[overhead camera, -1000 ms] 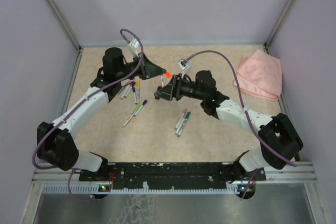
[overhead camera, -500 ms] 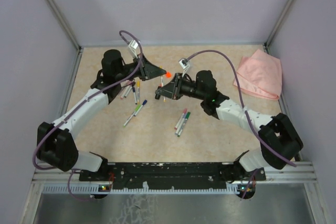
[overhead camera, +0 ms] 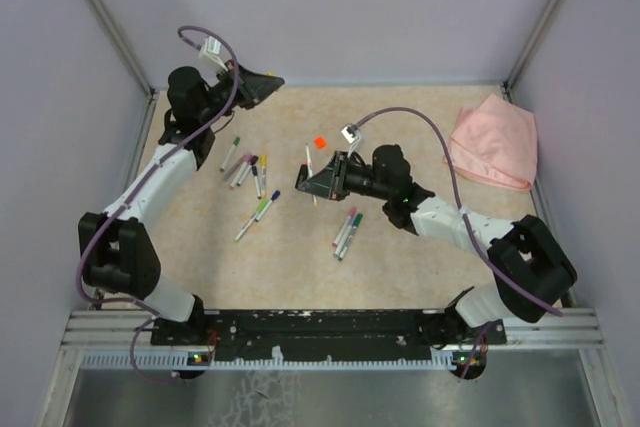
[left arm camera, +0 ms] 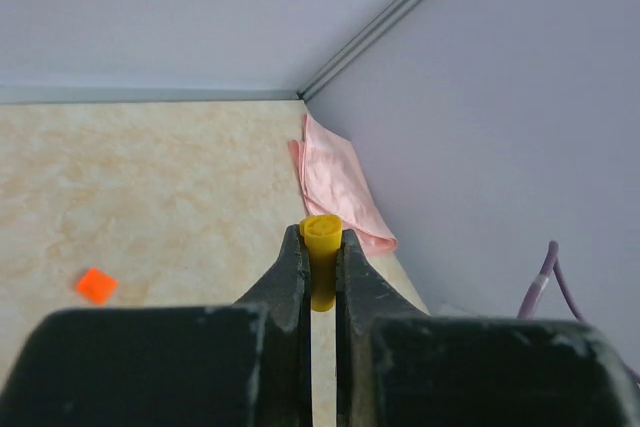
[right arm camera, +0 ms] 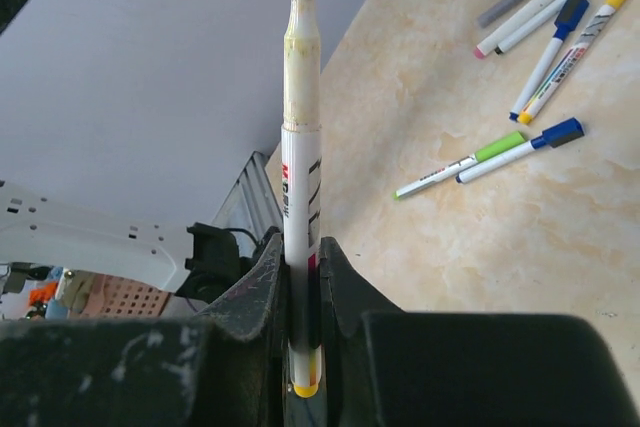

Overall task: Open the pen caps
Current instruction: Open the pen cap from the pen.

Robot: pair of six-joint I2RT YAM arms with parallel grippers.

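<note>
My left gripper (left arm camera: 322, 244) is shut on a yellow pen cap (left arm camera: 322, 232) and holds it in the air. In the top view it (overhead camera: 272, 80) is at the back left, near the wall. My right gripper (right arm camera: 303, 247) is shut on a white pen barrel (right arm camera: 302, 97) with its orange-brown tip bare. In the top view it (overhead camera: 306, 179) is over the table's middle, with the barrel (overhead camera: 309, 159) in it. A loose orange cap (overhead camera: 318, 142) lies on the table and also shows in the left wrist view (left arm camera: 97, 285). Several capped pens (overhead camera: 246, 169) lie to the left.
Two capped pens (overhead camera: 258, 212), green and blue, lie nearer the front, seen too in the right wrist view (right arm camera: 490, 158). A further three lie right of centre. A pink cloth (overhead camera: 493, 142) sits at the back right corner. Walls enclose the table on three sides.
My left gripper has pulled away from the right gripper's pen to the back left, carrying the yellow cap. The right gripper has stayed put with the bare-tipped barrel.
</note>
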